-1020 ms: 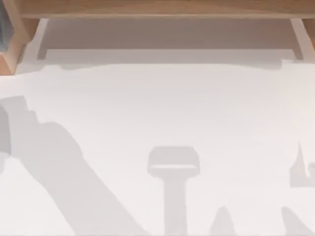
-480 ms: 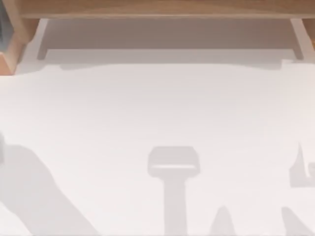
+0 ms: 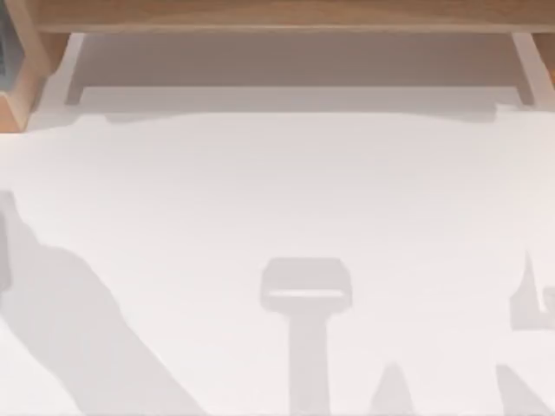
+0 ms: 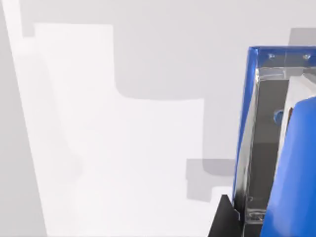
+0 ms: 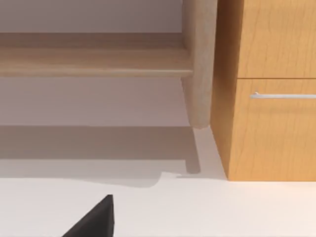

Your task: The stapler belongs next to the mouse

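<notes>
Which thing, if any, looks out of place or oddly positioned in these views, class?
The stapler sits very close to the left wrist camera, beside a black gripper finger, seemingly raised above the white table. Nothing looks spilled or damaged. No mouse is visible beside it.

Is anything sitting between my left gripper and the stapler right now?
Nothing visible does. In the left wrist view the blue stapler lies close against a black gripper fingertip, with bare white table beside it.
</notes>
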Motion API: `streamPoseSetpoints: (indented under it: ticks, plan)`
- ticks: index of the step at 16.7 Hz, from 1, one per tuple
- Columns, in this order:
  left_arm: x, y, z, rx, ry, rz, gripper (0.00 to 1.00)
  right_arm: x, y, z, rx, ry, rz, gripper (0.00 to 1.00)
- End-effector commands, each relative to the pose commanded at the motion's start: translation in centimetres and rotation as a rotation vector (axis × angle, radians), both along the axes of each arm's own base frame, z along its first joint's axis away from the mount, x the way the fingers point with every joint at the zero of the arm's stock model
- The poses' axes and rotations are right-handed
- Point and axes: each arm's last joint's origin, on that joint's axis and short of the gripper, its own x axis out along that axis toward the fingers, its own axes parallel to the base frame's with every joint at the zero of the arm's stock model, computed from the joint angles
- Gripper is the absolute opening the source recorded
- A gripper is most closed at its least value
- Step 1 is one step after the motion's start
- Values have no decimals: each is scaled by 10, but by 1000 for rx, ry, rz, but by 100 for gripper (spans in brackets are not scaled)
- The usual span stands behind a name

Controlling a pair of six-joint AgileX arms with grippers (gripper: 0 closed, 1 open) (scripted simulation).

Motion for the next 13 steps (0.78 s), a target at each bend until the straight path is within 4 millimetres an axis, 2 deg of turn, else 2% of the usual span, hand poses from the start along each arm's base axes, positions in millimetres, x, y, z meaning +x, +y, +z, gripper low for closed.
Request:
streamPoseSetpoints:
  ticks: [7,10,13]
  plan:
    - [3,-17,-7,-24,-11,-73,0,0,0,0,0,0,0,100]
    - [3,-17,-3,-19,-34,-78,0,0,0,0,0,0,0,100]
    - [0,-9,-3,-3,-27,-40,0,0,0,0,0,0,0,100]
